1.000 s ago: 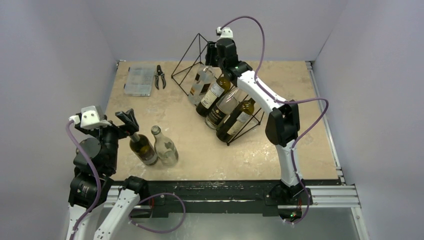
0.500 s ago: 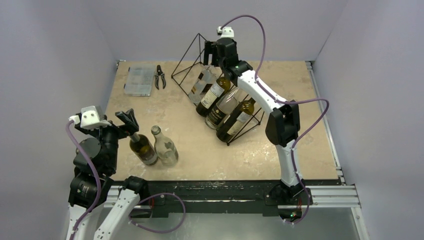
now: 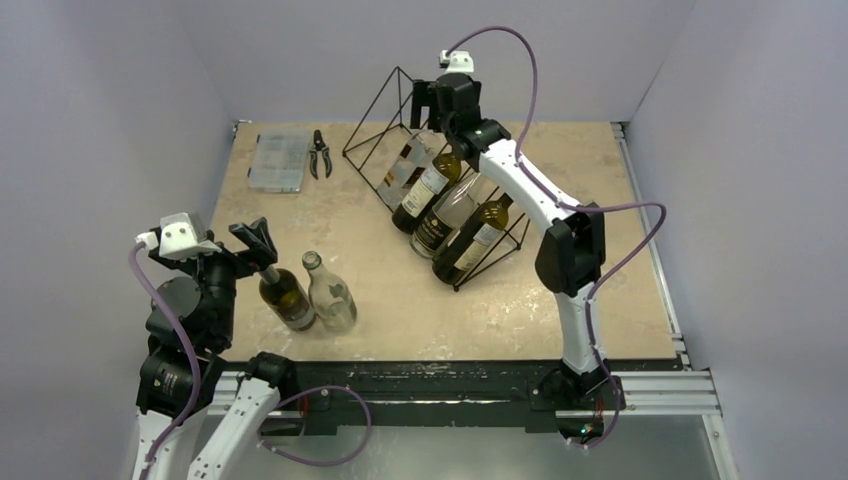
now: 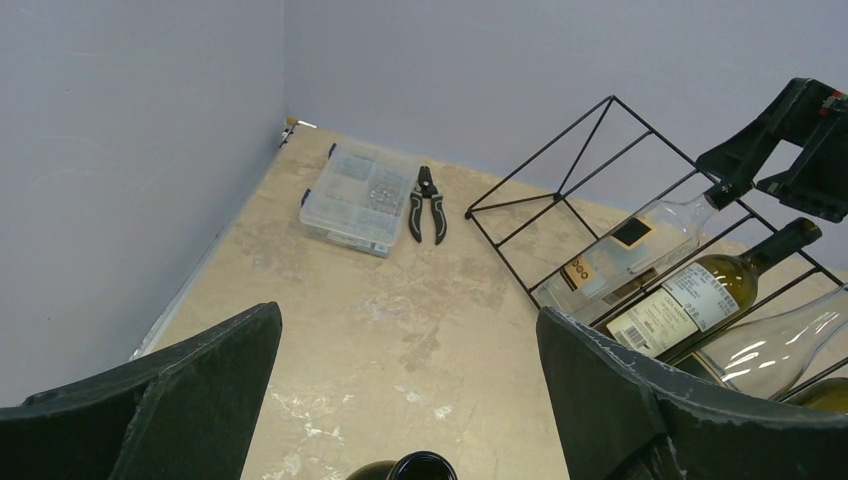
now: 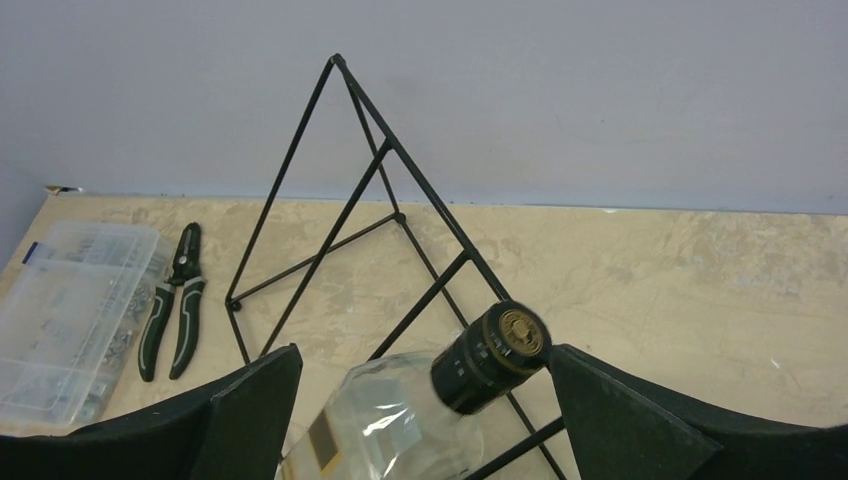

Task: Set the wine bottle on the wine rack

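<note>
Top external: wine rack [image 3: 371,111] holds four bottles [image 3: 428,186], necks upward.

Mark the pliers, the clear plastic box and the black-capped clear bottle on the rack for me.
pliers [image 3: 319,150]: overhead view, near the joint.
plastic box [image 3: 278,162]: overhead view, middle of the lid.
clear bottle [image 5: 400,412]: right wrist view, glass shoulder below the cap.

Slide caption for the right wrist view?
Right hand open around the capped clear bottle lying on the wine rack.
</note>
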Available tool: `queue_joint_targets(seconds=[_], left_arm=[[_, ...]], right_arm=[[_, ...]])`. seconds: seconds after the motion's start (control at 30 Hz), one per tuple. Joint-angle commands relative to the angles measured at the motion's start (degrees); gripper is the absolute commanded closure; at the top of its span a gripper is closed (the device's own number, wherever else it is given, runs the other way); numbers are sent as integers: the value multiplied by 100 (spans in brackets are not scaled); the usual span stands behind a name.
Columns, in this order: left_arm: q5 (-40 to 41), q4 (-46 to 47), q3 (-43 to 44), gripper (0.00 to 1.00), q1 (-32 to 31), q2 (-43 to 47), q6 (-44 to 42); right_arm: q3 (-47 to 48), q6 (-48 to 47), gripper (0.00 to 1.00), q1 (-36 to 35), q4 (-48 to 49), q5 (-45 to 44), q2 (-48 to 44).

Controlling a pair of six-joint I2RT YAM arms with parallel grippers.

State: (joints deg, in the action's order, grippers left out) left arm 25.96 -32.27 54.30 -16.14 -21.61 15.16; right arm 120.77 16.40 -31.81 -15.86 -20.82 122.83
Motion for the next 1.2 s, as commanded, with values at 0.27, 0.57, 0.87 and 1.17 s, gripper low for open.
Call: queue_joint_targets(seconds=[0.27, 0.57, 0.87, 1.17], left_arm=[[-38, 95, 107, 0, 41, 37, 71], [-36, 90, 118, 0, 41, 25, 67], [24, 84, 125, 0, 49, 42, 42], [68, 79, 138, 0, 82, 12, 14]], right_arm=[[-586, -207, 1, -140, 34, -336, -1330], [-2175, -682, 1, -1181, 465, -276, -2424], [-3501, -818, 1, -2211, 679, 305, -3140], [-4959, -572, 1, -2839, 1452, 1707, -4080]])
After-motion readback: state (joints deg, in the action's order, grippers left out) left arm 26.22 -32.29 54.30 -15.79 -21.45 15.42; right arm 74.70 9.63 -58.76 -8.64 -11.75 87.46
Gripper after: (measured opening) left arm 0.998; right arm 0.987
